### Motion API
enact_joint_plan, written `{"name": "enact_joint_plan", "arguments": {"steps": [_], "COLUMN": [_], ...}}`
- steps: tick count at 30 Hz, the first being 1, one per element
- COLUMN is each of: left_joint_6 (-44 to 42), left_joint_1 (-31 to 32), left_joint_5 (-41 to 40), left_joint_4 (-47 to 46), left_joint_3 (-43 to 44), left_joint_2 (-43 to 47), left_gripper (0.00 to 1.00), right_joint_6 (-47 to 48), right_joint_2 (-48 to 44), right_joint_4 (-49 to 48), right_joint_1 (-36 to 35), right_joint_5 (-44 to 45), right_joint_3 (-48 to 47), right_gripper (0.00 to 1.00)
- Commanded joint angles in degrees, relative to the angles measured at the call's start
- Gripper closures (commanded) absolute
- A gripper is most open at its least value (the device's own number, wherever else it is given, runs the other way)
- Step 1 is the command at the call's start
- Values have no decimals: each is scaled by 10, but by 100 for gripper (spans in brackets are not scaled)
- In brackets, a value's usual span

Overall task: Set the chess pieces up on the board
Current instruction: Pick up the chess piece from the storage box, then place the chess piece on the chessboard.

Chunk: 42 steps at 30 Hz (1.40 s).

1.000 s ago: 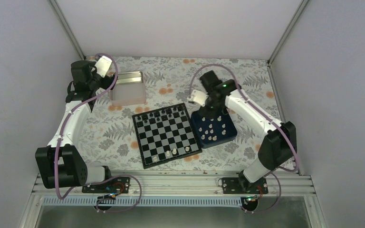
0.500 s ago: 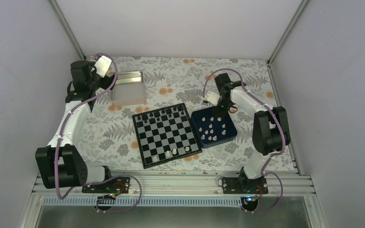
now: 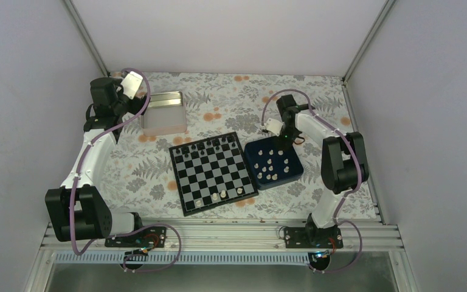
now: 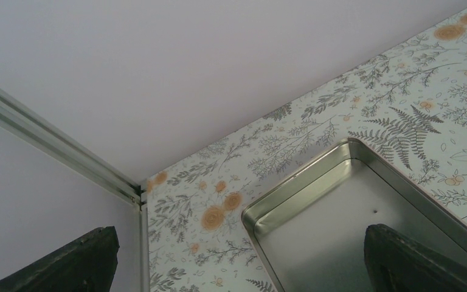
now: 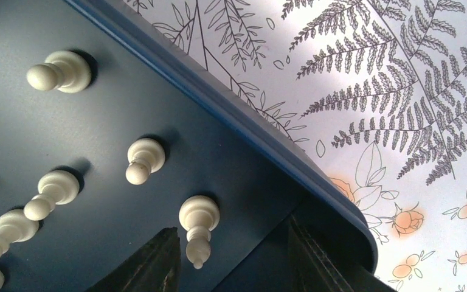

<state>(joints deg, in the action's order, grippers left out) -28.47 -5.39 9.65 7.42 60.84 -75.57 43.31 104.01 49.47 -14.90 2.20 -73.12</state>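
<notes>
The board [image 3: 214,173] lies mid-table, with black pieces along its far row and four white chess pieces [image 3: 223,195] on its near rows. Several more white chess pieces [image 3: 272,165] stand in a dark blue tray [image 3: 293,174] to its right. My right gripper [image 3: 284,141] hangs over the tray's far corner. In the right wrist view it [image 5: 234,255] is open, its fingers either side of a white bishop-like piece [image 5: 199,228] that stands close to the left finger [image 5: 152,261]. My left gripper [image 3: 127,108] is open and empty at the far left.
A silver tin [image 3: 163,112] sits at the back left; in the left wrist view its corner [image 4: 365,225] lies between my left gripper's [image 4: 237,261] spread fingers. The tray's raised rim [image 5: 267,137] runs just past the right gripper. Enclosure walls close off the left, back and right sides.
The right gripper has shifted right along the tray's far edge, and its elbow has folded in closer. The left arm has not moved.
</notes>
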Motion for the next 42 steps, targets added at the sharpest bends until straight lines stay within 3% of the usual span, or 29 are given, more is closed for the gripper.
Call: {"name": "enact_joint_plan", "arguments": {"steps": [1, 12, 17, 28, 34, 42], "left_joint_6": [1, 0, 1, 2, 2, 2], "left_joint_1": [-2, -3, -2, -3, -3, -3], "left_joint_5": [4, 5, 6, 5, 6, 5], "left_joint_4": [-12, -12, -11, -12, -10, -8], "left_joint_3": [-2, -3, -2, -2, -2, -1], "left_joint_2": [2, 2, 1, 3, 4, 8], "left_gripper": [0, 0, 0, 0, 0, 0], "right_joint_6": [7, 4, 5, -2, -29, -84], "right_joint_2": [5, 12, 13, -49, -108, -117], "right_joint_4": [5, 16, 8, 54, 107, 146], "right_joint_1": [7, 11, 10, -9, -90, -263], "right_joint_5": [-1, -6, -7, -26, -29, -45], "right_joint_3": [8, 25, 29, 6, -10, -39], "right_gripper": [53, 60, 77, 93, 95, 94]}}
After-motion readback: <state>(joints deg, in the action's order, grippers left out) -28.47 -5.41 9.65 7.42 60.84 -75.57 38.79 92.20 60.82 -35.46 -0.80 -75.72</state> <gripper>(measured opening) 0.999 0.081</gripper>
